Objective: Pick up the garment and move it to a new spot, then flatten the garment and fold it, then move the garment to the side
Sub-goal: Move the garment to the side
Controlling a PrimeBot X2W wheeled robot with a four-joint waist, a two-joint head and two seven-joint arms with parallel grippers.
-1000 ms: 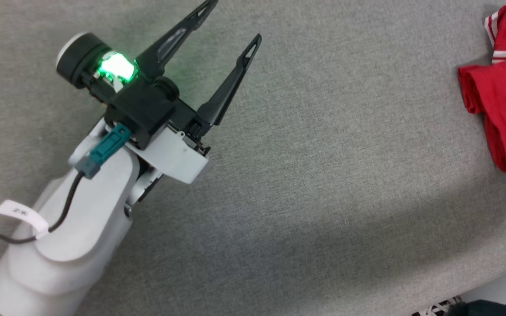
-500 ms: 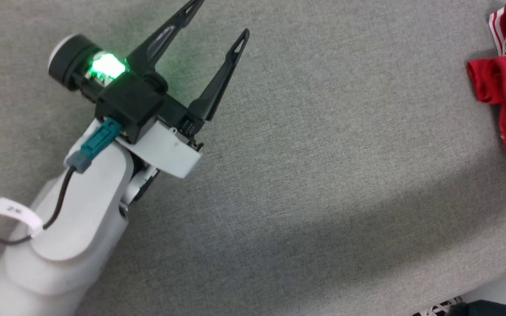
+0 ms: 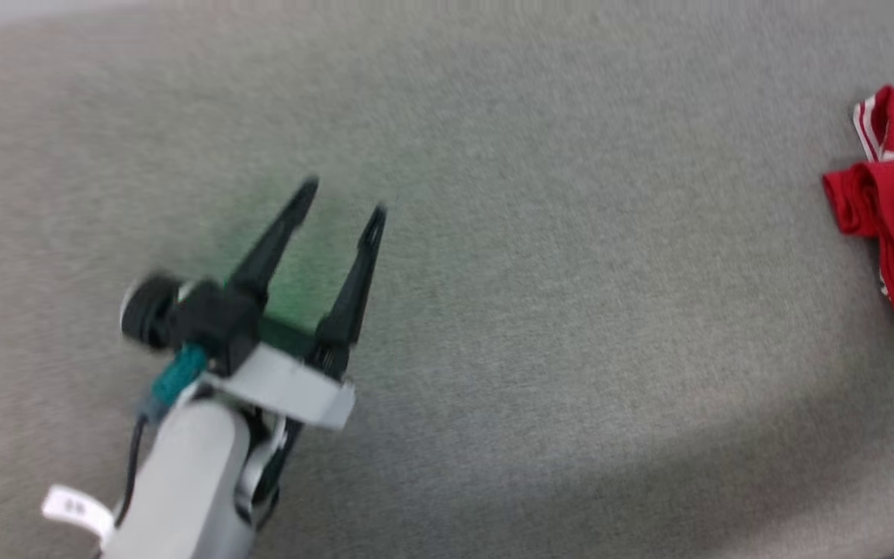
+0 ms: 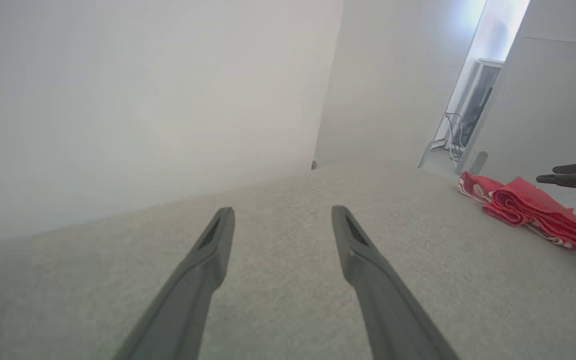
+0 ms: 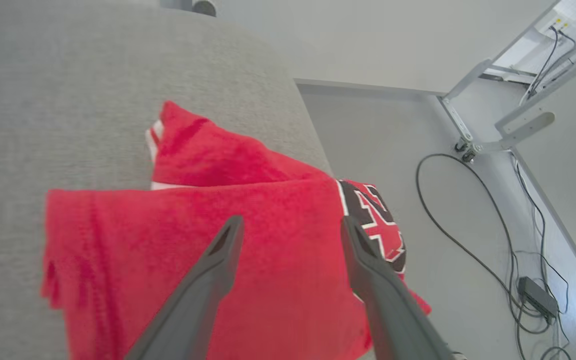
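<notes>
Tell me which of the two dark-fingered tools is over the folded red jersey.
The right tool: it hangs open over the red jersey with black numerals. The left tool is over bare grey fabric.

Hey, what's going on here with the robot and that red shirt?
The shirt lies folded in a bundle at the right edge of the grey table, one corner seemingly past the edge. The right pincer is over it, open and holding nothing. The left pincer, also open, hovers over bare table well away from the shirt.
</notes>
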